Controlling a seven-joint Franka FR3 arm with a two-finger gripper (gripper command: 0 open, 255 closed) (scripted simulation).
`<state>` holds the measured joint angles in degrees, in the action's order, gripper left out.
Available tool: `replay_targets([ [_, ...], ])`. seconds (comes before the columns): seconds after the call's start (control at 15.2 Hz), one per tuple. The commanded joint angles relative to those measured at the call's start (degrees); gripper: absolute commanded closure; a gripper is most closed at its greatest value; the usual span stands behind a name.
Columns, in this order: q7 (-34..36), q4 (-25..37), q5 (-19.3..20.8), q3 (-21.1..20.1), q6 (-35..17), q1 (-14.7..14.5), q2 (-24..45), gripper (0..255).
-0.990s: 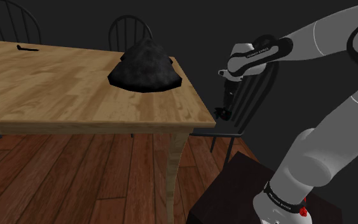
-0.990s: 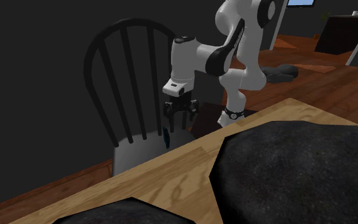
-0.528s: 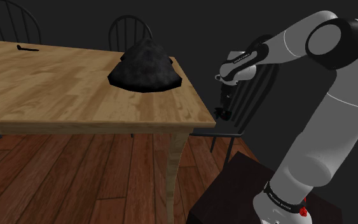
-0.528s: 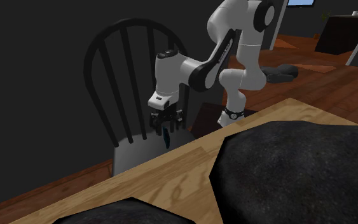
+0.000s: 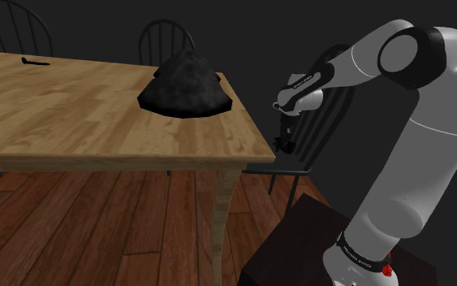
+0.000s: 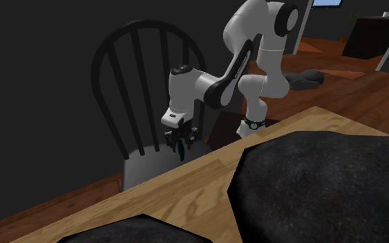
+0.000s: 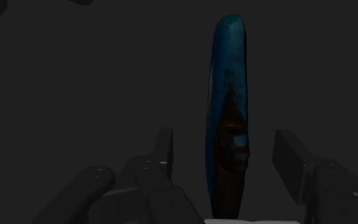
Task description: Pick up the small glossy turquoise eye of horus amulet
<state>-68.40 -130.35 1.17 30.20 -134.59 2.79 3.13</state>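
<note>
Now — gripper [image 7: 227, 147] open, astride the upright teal amulet [image 7: 229, 89], not touching | arm [image 5: 429, 162] lettering unreadable

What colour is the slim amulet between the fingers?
The slim amulet is turquoise-blue, dark reddish lower down; wrist view best.

You are looking along the hand [image 7: 224, 135] at a slim turquoise amulet [image 7: 229, 95] seen edge-on. It runs from between the black fingers [image 7: 163, 149] out toward the hand's twelve o'clock, blue-green at its far end and darker, with a reddish-brown tinge, nearer you. The fingers stand apart, one at the amulet's nine o'clock and the other at its three o'clock, with a gap on each side so that neither touches it, and behind it all you have a dim, plain grey surface [image 7: 75, 76].
</note>
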Motion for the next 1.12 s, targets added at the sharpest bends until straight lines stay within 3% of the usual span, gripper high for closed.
replay_targets([
  [0.0, -0.08, 0.00, -0.08, 0.01, -0.12, 0.02, 0.12, 255],
  [0.53, -0.05, -0.09, -0.08, -0.01, -0.21, 0.01, 0.11, 255],
  [1.06, 1.63, 2.43, 2.48, -0.02, 5.94, -0.24, -4.02, 255],
])
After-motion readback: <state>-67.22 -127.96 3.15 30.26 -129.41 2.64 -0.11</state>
